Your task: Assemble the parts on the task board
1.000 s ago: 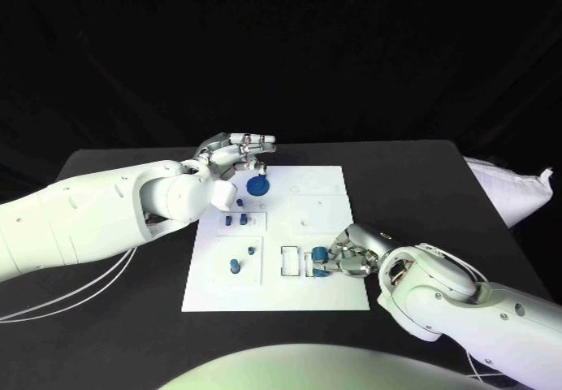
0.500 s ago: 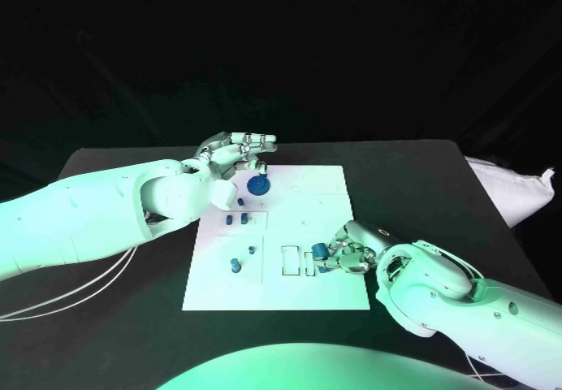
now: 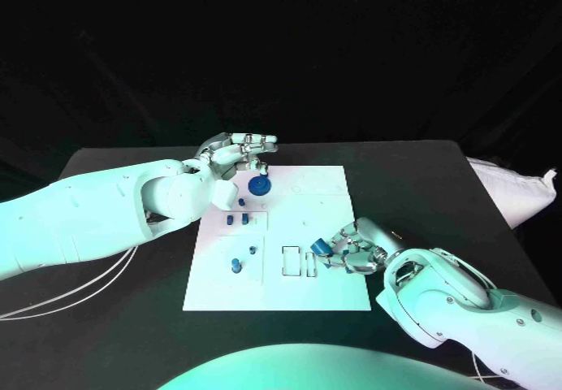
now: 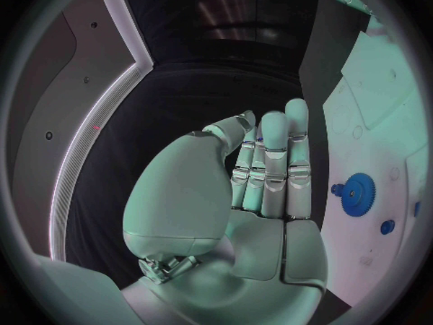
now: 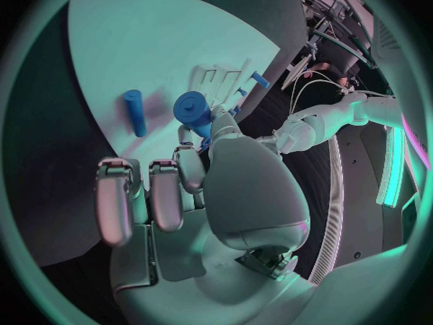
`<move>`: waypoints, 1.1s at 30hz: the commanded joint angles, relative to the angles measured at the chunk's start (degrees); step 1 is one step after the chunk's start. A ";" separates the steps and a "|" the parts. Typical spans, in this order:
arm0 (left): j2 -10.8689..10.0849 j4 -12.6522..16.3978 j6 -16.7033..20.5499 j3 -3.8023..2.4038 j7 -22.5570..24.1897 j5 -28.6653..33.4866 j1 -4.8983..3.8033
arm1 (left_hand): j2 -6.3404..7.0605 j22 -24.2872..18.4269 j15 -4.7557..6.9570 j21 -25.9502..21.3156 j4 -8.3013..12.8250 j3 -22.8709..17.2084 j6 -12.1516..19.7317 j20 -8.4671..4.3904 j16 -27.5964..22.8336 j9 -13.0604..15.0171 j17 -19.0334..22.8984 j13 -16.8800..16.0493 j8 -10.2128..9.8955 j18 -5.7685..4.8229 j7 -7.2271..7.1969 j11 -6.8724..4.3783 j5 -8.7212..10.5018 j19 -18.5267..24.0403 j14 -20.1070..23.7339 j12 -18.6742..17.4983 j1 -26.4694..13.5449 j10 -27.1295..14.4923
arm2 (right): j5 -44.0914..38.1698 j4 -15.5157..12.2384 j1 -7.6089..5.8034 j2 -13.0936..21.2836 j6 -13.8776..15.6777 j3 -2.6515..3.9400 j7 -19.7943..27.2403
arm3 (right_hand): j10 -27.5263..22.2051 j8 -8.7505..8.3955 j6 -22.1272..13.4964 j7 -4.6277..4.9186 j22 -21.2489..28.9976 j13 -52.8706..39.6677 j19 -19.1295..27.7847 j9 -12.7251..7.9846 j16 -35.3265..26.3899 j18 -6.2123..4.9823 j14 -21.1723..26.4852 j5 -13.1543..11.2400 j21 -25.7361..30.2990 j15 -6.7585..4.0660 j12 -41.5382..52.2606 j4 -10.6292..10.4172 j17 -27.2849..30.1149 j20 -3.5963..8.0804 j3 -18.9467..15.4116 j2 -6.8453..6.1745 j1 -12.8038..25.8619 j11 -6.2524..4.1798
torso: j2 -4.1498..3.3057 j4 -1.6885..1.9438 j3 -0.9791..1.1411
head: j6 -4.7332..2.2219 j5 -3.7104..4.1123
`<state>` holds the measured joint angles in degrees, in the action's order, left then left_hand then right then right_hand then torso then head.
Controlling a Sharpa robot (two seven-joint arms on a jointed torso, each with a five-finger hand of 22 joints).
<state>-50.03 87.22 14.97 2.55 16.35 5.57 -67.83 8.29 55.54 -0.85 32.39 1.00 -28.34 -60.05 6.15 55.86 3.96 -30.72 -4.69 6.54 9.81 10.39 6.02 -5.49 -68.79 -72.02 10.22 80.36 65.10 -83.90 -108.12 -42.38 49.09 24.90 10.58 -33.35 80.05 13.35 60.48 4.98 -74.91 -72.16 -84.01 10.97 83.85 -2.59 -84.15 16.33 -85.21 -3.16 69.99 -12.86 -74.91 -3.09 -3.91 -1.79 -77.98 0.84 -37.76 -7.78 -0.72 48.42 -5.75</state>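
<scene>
Left arm is reaching in across the table's (image 3: pixel 129 325) left half. Left hand (image 3: pixel 238 151) is hovering over the task board's (image 3: pixel 328 296) far-left corner, fingers straight and side by side in the wrist view, gripping nothing. Bare black tabletop is lying open to the left of the board and beyond its far edge.

On the board, a blue gear (image 3: pixel 257 186) is sitting well below the left hand's fingertips; they are not touching it. Small blue pegs (image 3: pixel 238 219) are standing in the left-hand recesses, and another blue piece (image 3: pixel 235 264) is lying nearer the front. Too small to make out shapes.

Right of centre, right hand (image 3: pixel 355 250) is sitting at the board's right edge, pinching a blue cylinder (image 3: pixel 320 246) just right of the narrow slots (image 3: pixel 296 262). In the right wrist view a loose blue rod (image 5: pixel 134 112) is lying on the board beside the held piece.

Open tabletop is running to the right. No legible writing anywhere.
</scene>
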 commanded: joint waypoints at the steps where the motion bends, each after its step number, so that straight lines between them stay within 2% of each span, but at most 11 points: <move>1: 0.15 0.05 -0.81 -0.04 -0.20 0.20 -0.01 | -0.38 -0.09 -0.01 -0.30 -0.03 0.31 0.55 0.32 -0.01 0.02 -0.02 -0.08 0.30 0.63 0.04 0.04 0.07 0.11 0.41 0.33 -0.03 -0.38 | 6.57 -0.71 -0.17 -0.42 3.66 0.08 0.71 | -0.14 0.17 0.23 0.13 -7.07 0.68 -1.07 0.12 -0.23 0.51 -3.96 0.17 -0.02 -0.30 -0.39 -0.25 -5.00 0.25 0.16 2.49 -1.84 -0.40 | 0.02 0.12 -0.02 | -0.04 0.04; 4: 0.20 0.00 -0.76 -0.03 -0.47 0.19 -0.01 | -0.39 -0.10 0.00 -0.31 0.04 0.31 0.58 0.31 0.04 0.02 -0.07 -0.08 0.32 0.64 0.02 0.02 0.06 0.10 0.40 0.37 0.05 -0.42 | 7.98 -0.68 -0.34 -1.37 3.21 0.12 0.82 | -0.15 0.23 0.29 0.14 -7.14 0.68 -1.11 0.21 -0.24 0.53 -3.96 0.19 -0.06 -0.28 -0.45 -0.45 -4.99 0.24 0.19 2.41 -1.62 -0.38 | 0.04 -0.03 -0.02 | -0.02 -0.18; 8: 0.31 0.03 -0.90 -0.03 -0.63 0.18 -0.01 | -0.39 -0.10 0.00 -0.31 0.04 0.31 0.58 0.31 0.04 0.02 -0.07 -0.08 0.32 0.64 0.02 0.02 0.06 0.10 0.40 0.37 0.05 -0.42 | 9.19 -0.30 -0.59 -2.62 1.04 0.14 0.71 | -0.11 0.47 0.51 0.08 -6.98 0.70 -1.02 0.57 -0.41 0.49 -3.90 0.81 0.05 -0.26 -0.64 -1.32 -4.75 0.21 0.06 2.09 -0.52 -0.40 | 0.04 0.09 -0.06 | -0.27 -0.24; 12: 0.35 0.07 -0.97 -0.03 -0.73 0.18 -0.01 | -0.39 -0.10 0.00 -0.31 0.04 0.31 0.58 0.31 0.04 0.02 -0.07 -0.08 0.32 0.64 0.02 0.02 0.06 0.10 0.40 0.37 0.05 -0.42 | 9.43 0.53 -0.74 -3.92 -1.87 0.13 0.05 | -0.36 0.91 0.97 -0.12 -6.73 1.26 -0.89 1.23 -0.83 0.43 -3.75 3.08 0.23 -0.36 -1.53 -2.33 -4.14 0.28 -0.44 1.43 0.83 -0.54 | 0.04 0.04 -0.08 | -0.31 -0.36; 16: 0.36 0.12 -0.99 -0.03 -0.77 0.18 -0.01 | -0.39 -0.10 0.00 -0.31 0.04 0.31 0.58 0.31 0.04 0.02 -0.07 -0.08 0.32 0.64 0.02 0.02 0.06 0.10 0.40 0.37 0.05 -0.42 | 8.31 1.63 -0.82 -5.14 -4.01 0.07 -0.62 | -0.35 1.52 1.75 -0.51 -6.57 1.49 -0.83 2.14 -1.09 0.39 -3.69 5.45 0.36 -0.59 -2.10 -3.53 -3.81 0.45 -1.46 1.38 2.83 -0.83 | 0.02 0.07 -0.11 | -0.21 -0.52; 19: 0.41 0.17 -1.05 -0.03 -0.79 0.18 -0.01 | -0.39 -0.10 0.00 -0.31 0.04 0.31 0.58 0.31 0.04 0.02 -0.07 -0.08 0.32 0.64 0.02 0.02 0.06 0.10 0.40 0.37 0.05 -0.42 | 6.92 2.32 -0.96 -5.98 -5.10 -0.10 -0.91 | -0.54 1.90 2.27 -0.83 -6.57 2.46 -0.86 2.81 -1.12 0.39 -3.70 5.75 0.39 -0.83 -3.35 -3.69 -3.82 0.65 -2.12 1.82 4.20 -1.10 | 0.02 0.12 -0.22 | -0.18 -0.50; 20: 0.44 0.18 -1.08 -0.03 -0.78 0.18 -0.01 | -0.39 -0.10 0.00 -0.31 0.04 0.31 0.58 0.31 0.04 0.02 -0.07 -0.08 0.32 0.64 0.02 0.02 0.06 0.10 0.40 0.37 0.05 -0.42 | 6.62 2.46 -0.99 -6.16 -5.38 -0.14 -0.96 | -0.61 1.97 2.37 -0.90 -6.59 2.83 -0.88 2.99 -1.12 0.40 -3.71 5.84 0.38 -0.89 -3.81 -3.71 -3.81 0.70 -2.30 2.06 4.72 -1.17 | 0.01 0.10 -0.14 | -0.18 -0.54; 25: 0.51 0.11 -1.12 -0.03 -0.77 0.18 -0.02 | -0.39 -0.10 0.00 -0.31 0.04 0.31 0.58 0.31 0.04 0.02 -0.07 -0.08 0.32 0.64 0.02 0.02 0.06 0.10 0.40 0.37 0.05 -0.42 | 5.37 2.91 -1.04 -6.88 -6.74 -0.31 -1.11 | -0.75 2.34 2.94 -1.22 -6.61 3.94 -0.92 3.57 -1.04 0.40 -3.76 5.99 0.38 -1.09 -5.15 -3.68 -3.97 0.88 -2.71 2.58 5.67 -1.43 | -0.06 0.06 -0.03 | -0.14 -0.81; 28: 0.52 0.07 -1.07 -0.03 -0.78 0.18 -0.02 | -0.39 -0.13 0.02 -0.35 0.08 0.35 0.64 0.30 -0.01 0.01 0.08 -0.07 0.34 0.65 0.04 0.03 0.05 0.09 0.45 0.43 0.06 -0.53 | 4.84 3.23 -1.05 -7.47 -7.36 -0.45 -1.16 | 0.25 2.86 3.83 -1.63 -6.66 2.23 -0.97 4.05 -1.01 0.41 -3.78 5.88 0.36 -1.32 -3.25 -3.53 -4.03 1.05 -2.90 2.66 5.76 -1.74 | -0.10 0.01 -0.02 | -0.14 -0.98; 33: 0.57 0.08 -1.13 -0.03 -0.80 0.18 -0.01 | -0.39 -0.13 0.02 -0.35 0.08 0.35 0.64 0.30 -0.01 0.01 0.08 -0.07 0.34 0.65 0.04 0.03 0.05 0.09 0.45 0.43 0.06 -0.53 | 3.58 3.94 -1.05 -8.35 -7.16 -0.59 -1.31 | 0.37 2.94 3.96 -1.70 -6.63 2.07 -0.95 4.17 -1.01 0.40 -3.78 5.77 0.39 -1.38 -3.09 -3.52 -4.03 1.11 -2.97 2.65 5.79 -1.81 | -0.07 0.09 -0.03 | -0.13 -1.08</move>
<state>-49.59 87.19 14.91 2.56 15.39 5.57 -67.83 8.29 55.50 -0.73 32.39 1.01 -28.34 -59.64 6.15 55.86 3.96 -30.73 -4.67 6.54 9.81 10.40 6.02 -5.49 -68.78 -71.90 10.45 80.36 65.10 -78.00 -104.33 -43.44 40.91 19.43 10.01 -34.25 79.92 16.17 62.46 5.07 -74.94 -70.00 -84.01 11.62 83.11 -2.60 -83.93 21.96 -85.21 -4.22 66.72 -16.30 -74.95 -2.25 -6.57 0.74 -72.66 -0.86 -37.83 -7.73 -0.76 48.32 -6.76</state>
